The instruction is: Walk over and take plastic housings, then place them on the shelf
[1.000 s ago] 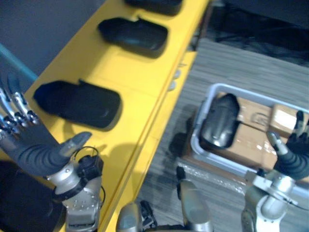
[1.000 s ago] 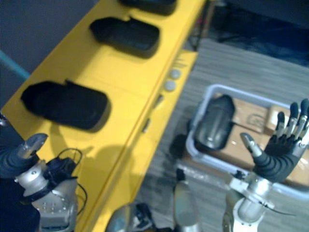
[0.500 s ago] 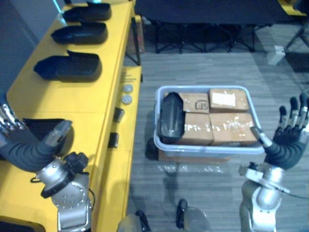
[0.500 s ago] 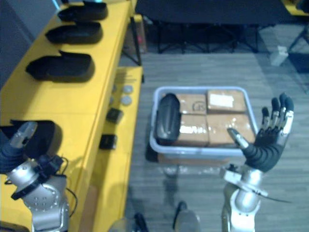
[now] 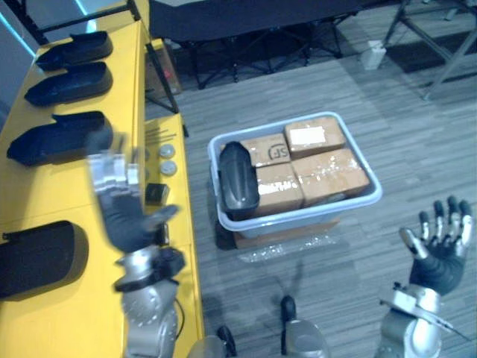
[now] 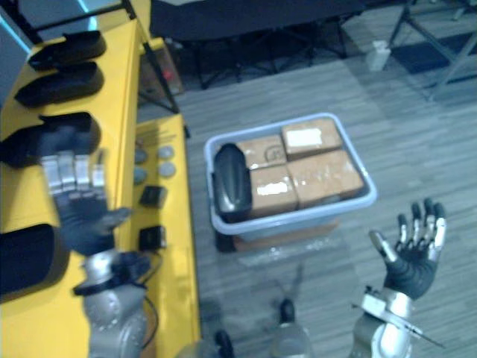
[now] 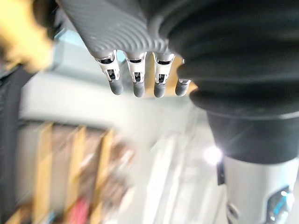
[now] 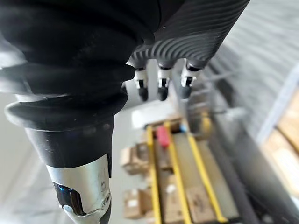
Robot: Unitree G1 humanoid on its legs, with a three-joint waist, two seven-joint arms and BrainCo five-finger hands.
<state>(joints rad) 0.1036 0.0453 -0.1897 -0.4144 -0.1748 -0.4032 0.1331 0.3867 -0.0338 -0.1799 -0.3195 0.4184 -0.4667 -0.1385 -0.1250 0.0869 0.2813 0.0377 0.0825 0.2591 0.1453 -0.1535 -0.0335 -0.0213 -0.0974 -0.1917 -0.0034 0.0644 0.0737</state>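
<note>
Shelf: the long yellow shelf [image 5: 59,186] runs along the 9 o'clock side of the head views, from near to far.
Bin: a pale grey-blue bin [image 5: 298,221] stands on a cardboard box on the striped grey floor [image 5: 417,134], at 3 o'clock from the shelf and apart from it.
Boxes: brown cardboard boxes [image 5: 328,173] fill most of the bin, packed side by side.
Housings on the shelf: four black plastic housings lie in a row, apart from one another; nearest housing [image 5: 37,257], second housing [image 5: 59,136], third housing [image 5: 67,80], farthest housing [image 5: 74,46] toward 11 o'clock.
Housing in the bin: one dark housing [image 5: 237,179] lies flat at the bin's 9 o'clock side, against the boxes.
Left hand: the left hand [image 5: 123,216] is raised at 8 o'clock over the shelf's inner edge, fingers straight, released, nothing in it.
Right hand: the right hand [image 5: 441,257] is raised at 5 o'clock over the floor, fingers spread, released, empty.
Small parts: two black blocks [image 5: 155,194] and four round discs [image 5: 165,158] lie on the shelf's lower yellow ledge, at 9 o'clock from the bin.
</note>
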